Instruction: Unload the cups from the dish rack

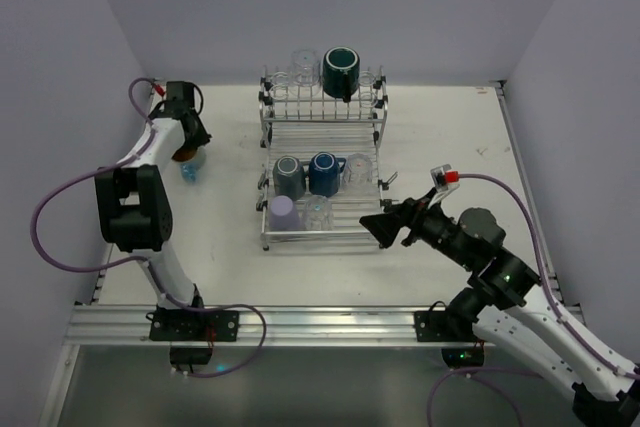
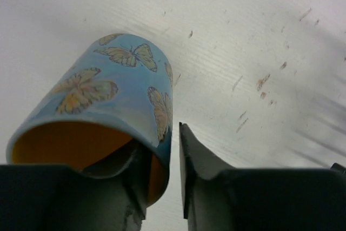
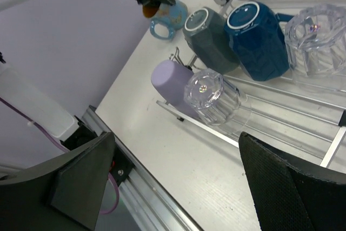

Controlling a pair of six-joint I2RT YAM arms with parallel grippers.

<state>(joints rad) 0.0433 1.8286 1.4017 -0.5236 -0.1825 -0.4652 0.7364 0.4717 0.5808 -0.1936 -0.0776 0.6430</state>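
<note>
The silver wire dish rack (image 1: 322,132) stands mid-table. Its rear tier holds a teal mug (image 1: 340,71) and a clear glass (image 1: 303,61). On the front tray stand a grey-teal mug (image 1: 288,177), a dark blue mug (image 1: 323,173), a clear glass (image 1: 357,169), a purple cup (image 1: 281,212) and a clear tumbler (image 1: 316,212). Left of the rack, a light blue butterfly mug (image 2: 113,87) with an orange inside rests on the table. My left gripper (image 2: 161,144) straddles its wall, with a thin gap at the outer finger. My right gripper (image 3: 177,150) is wide open and empty before the tumbler (image 3: 213,96).
An aluminium rail (image 1: 320,325) runs along the near table edge by the arm bases. White walls close in the left, back and right. The purple cup (image 3: 170,82) and the tumbler sit at the rack's front left corner, next to bare table.
</note>
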